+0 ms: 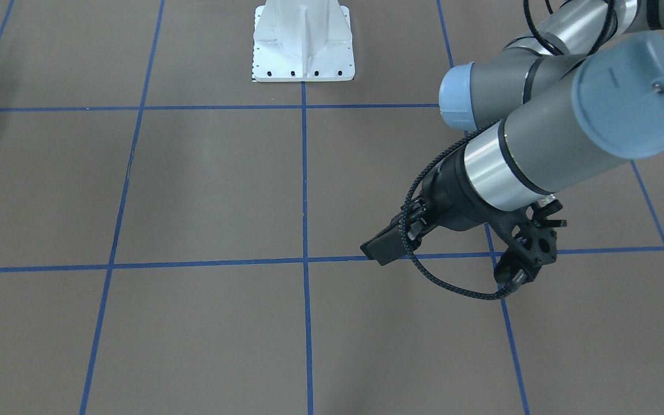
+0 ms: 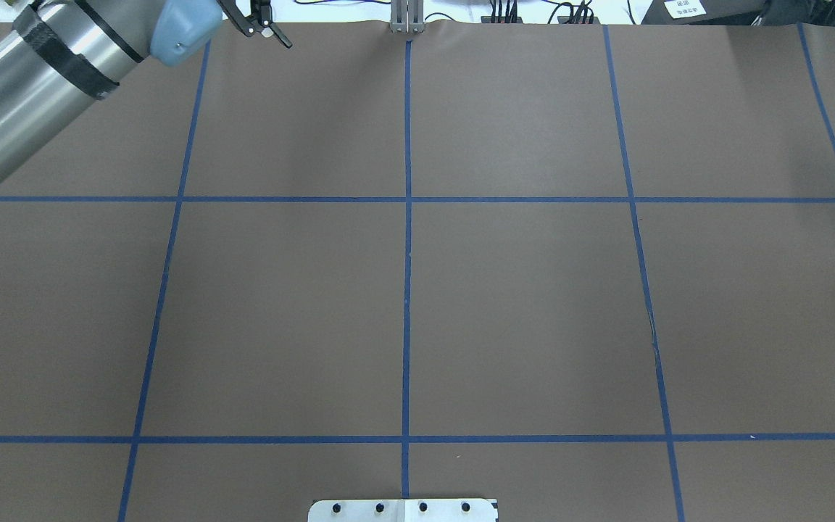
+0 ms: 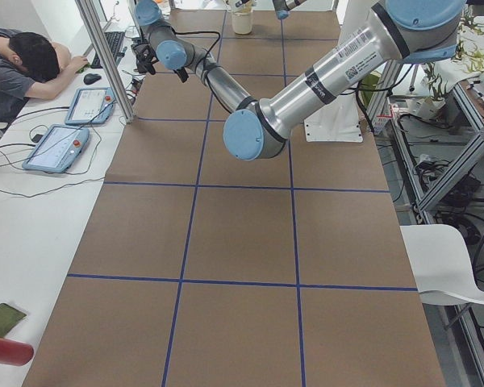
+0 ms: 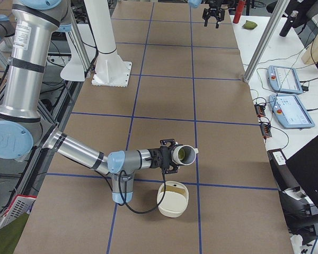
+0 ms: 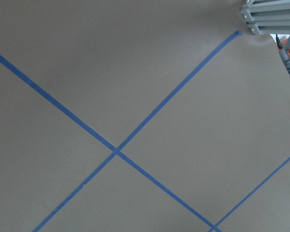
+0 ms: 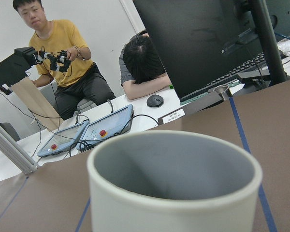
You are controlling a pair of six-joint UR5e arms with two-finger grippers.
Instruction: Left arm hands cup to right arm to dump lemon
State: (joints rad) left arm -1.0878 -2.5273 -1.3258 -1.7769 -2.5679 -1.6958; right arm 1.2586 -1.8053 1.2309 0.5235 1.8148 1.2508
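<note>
Right arm (image 4: 74,151): we logged it stretched low over the table (image 4: 164,95). Right gripper (image 4: 169,156): closed on the cup. Cup (image 4: 178,150): was upright, clear of the table, held at that gripper's tip, with its mouth facing up. Lemon (image 4: 185,154): we noted a yellow-green patch inside the cup's mouth. Cream bowl (image 4: 169,210): stood on the table just under the cup. Left gripper (image 2: 265,32): hung well apart at the table's far edge, fingers spread, grasping nothing.
</note>
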